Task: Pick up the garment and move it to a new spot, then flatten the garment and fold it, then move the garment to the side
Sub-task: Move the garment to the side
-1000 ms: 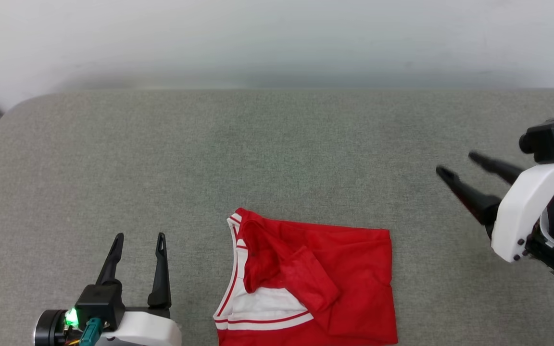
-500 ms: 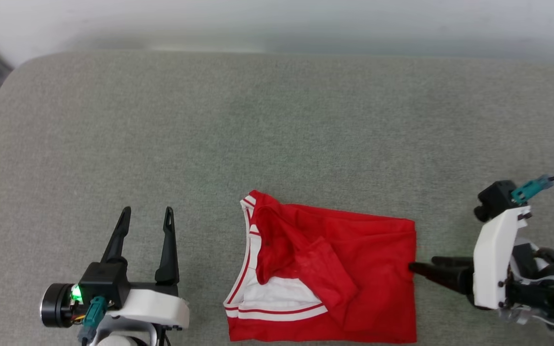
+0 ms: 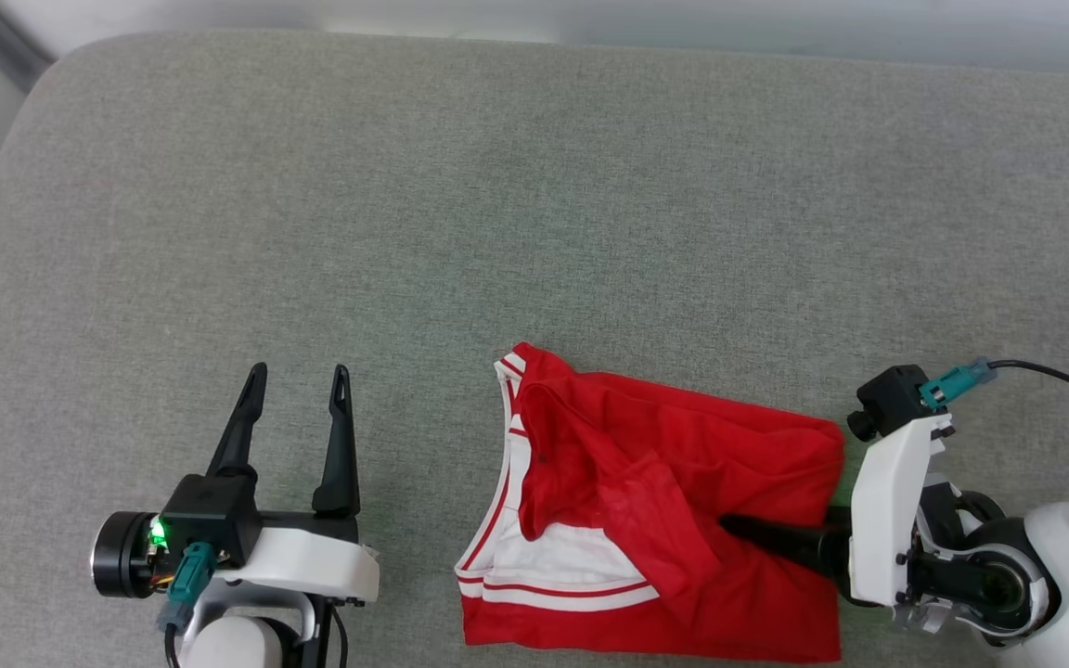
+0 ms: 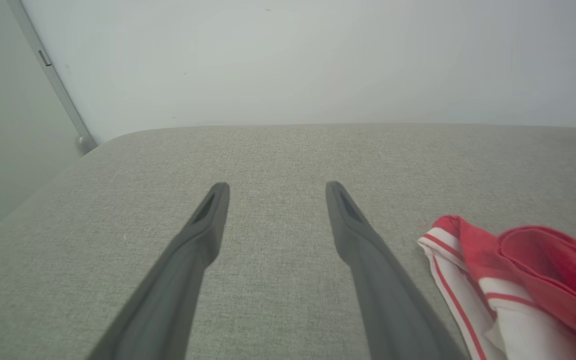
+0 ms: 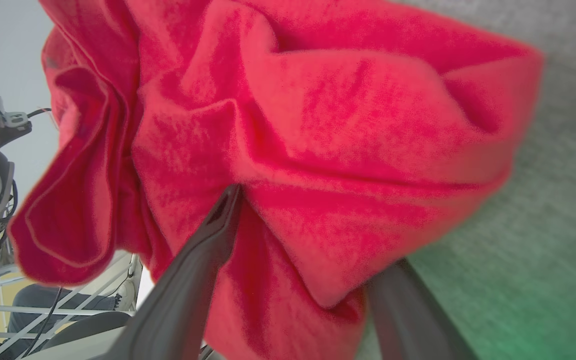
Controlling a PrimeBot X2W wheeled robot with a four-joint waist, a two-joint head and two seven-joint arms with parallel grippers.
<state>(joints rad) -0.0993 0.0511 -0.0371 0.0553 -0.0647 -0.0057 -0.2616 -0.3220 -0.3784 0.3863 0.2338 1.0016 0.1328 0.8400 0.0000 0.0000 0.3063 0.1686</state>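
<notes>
The garment [image 3: 683, 482] is thin, soft cloth, matt red with a fine grain, and it rumples into loose folds. Its white panels and striped trim at 9 o'clock look smooth and equally matt. The desk [image 3: 534, 186] is covered in coarse woven fabric, grey-green, dull and slightly nubby. The left tool [image 3: 300, 368] and right tool [image 3: 734, 529] have fingers [image 4: 368, 260] of dark, smooth, matt plastic. The wrist shells [image 3: 878, 501] behind them are glossy white plastic. The wall [image 4: 288, 60] at 12 o'clock is pale, smooth and matt.
</notes>
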